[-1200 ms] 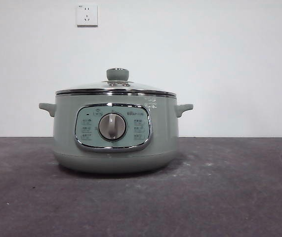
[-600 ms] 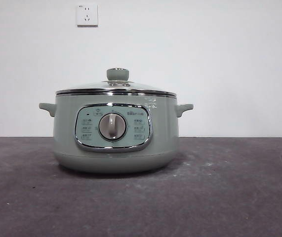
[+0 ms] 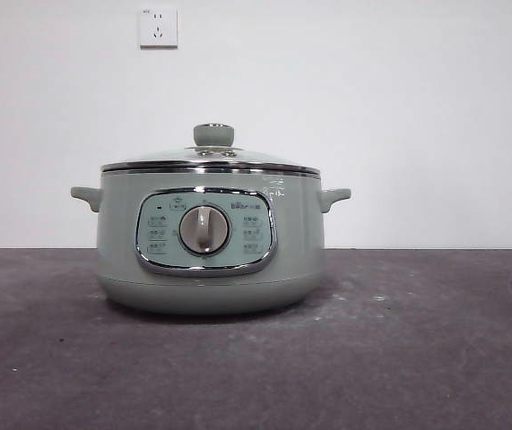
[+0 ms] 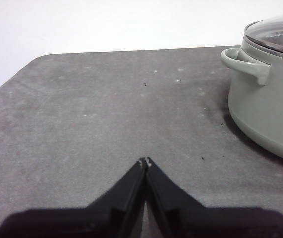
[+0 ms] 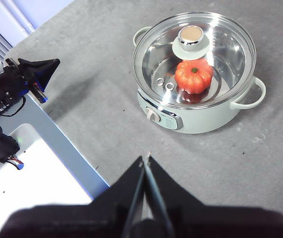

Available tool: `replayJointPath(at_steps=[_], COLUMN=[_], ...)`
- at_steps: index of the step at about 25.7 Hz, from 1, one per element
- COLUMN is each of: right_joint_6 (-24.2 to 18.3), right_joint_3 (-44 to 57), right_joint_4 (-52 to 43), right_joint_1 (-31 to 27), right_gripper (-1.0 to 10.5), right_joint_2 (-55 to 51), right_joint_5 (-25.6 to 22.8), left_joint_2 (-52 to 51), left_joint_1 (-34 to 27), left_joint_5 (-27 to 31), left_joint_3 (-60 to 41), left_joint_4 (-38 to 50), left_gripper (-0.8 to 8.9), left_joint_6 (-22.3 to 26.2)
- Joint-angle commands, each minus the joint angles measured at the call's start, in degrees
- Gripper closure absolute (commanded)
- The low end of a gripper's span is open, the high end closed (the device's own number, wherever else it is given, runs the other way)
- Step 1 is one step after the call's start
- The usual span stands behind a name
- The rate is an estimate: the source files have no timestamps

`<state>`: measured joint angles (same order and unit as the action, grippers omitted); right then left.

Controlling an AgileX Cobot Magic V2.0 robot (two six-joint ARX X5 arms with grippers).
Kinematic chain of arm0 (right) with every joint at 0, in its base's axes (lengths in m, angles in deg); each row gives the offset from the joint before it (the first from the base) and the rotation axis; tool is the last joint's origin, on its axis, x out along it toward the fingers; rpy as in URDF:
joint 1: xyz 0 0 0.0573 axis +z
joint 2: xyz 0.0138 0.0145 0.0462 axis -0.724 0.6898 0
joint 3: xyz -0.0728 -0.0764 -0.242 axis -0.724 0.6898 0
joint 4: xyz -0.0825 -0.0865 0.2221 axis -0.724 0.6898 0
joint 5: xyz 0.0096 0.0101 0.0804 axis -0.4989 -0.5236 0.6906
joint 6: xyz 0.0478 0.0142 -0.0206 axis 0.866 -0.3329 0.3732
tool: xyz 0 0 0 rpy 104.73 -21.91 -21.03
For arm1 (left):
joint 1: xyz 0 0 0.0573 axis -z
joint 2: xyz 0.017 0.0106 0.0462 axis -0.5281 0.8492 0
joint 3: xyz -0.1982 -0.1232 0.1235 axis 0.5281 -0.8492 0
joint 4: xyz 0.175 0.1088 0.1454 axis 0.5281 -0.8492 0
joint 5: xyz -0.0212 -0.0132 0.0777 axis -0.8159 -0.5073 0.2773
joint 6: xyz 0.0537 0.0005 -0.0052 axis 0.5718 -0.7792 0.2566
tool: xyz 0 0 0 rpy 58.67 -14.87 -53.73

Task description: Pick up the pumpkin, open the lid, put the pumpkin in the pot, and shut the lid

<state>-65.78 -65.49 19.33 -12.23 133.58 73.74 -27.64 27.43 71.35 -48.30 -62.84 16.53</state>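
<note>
Front view: large round pale sage-green electric pot (image 3: 209,251) standing on the dark grey table (image 3: 417,358), grey dial in a chrome-framed panel facing forward, domed glass lid (image 3: 211,161) with chrome rim and sage-green knob seated squarely on top – no arm anywhere, and the pot's inside not visible from this low angle. Left wrist view: left gripper (image 4: 145,162) low over bare table well apart from the pot (image 4: 270,99), black jaws pressed together on nothing; only one side handle and part of the lid (image 4: 277,34) shown, the rest cut off at the edge. Right wrist view: right gripper (image 5: 146,159) high above the table (image 5: 106,74), jaws likewise closed and empty; below, through the glass lid (image 5: 220,54), small glossy orange-red ribbed pumpkin (image 5: 193,75) already lying inside the pot (image 5: 200,121) – task apparently complete. Pumpkin probably light, hard and slick, best pinched across the ribs; lid likely heavier and breakable, best taken by the knob. Pumpkin's stem mostly indistinct, panel markings too small to read
</note>
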Motion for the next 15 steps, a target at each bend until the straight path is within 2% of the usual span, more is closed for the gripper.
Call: replayJointPath(at_steps=[1,4,8,9,11,15], right_joint_6=[0.09,-3.37,-1.44,-1.11,-0.98,-1.05], right_joint_3=[0.04,0.07,2.93,4.92,11.89,29.88], right_joint_4=[1.01,-1.44,-14.32,-16.68,-23.26,-39.01], right_joint_1=[0.02,-1.42,-9.7,-11.74,-16.87,-24.55], right_gripper=[9.5,9.5,9.5,9.5,9.5,9.5], right_joint_2=[-0.2,-1.05,-6.82,-8.7,-13.7,-24.37], right_joint_5=[-0.13,-1.09,-1.01,0.24,2.8,2.86], left_joint_2=[-0.17,-0.17,-0.17,-0.17,-0.17,-0.17], left_joint_1=[-0.13,-0.13,-0.13,-0.13,-0.13,-0.13], left_joint_5=[0.11,0.11,0.11,0.11,0.11,0.11], left_joint_3=[-0.9,-0.9,-0.9,-0.9,-0.9,-0.9], left_joint_4=[0.0,0.0,0.0,0.0,0.0,0.02], left_gripper=[8.17,8.17,8.17,8.17,8.17,8.17], left_joint_6=[-0.37,-0.37,-0.37,-0.37,-0.37,-0.37])
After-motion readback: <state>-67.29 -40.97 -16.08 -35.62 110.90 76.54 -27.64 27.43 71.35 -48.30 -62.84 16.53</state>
